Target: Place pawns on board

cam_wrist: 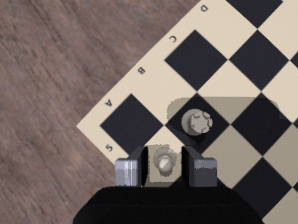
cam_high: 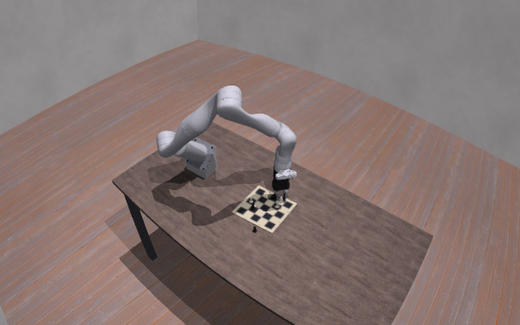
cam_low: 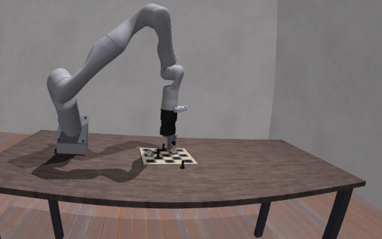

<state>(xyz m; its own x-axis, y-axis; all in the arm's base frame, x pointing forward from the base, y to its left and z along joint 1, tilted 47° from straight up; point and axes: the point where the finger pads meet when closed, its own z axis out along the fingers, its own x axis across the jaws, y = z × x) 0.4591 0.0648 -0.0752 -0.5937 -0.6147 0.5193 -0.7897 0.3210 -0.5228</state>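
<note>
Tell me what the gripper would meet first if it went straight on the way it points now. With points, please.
Probably the board (cam_high: 269, 225) (cam_low: 186, 159) (cam_wrist: 120, 95), under its fingertips, with the white pawn (cam_wrist: 164, 163) between the gripper's (cam_high: 281, 198) (cam_low: 171, 147) (cam_wrist: 166, 166) open fingers; the remaining height is unclear.

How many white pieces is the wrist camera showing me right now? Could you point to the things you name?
2: the white pawn (cam_wrist: 164, 163) on A4, between the open fingers of the gripper (cam_high: 281, 200) (cam_low: 171, 149) (cam_wrist: 164, 160), and the white rook (cam_high: 277, 206) (cam_low: 173, 151) (cam_wrist: 200, 122) on B4. The gripper's body could be hiding others.
</note>
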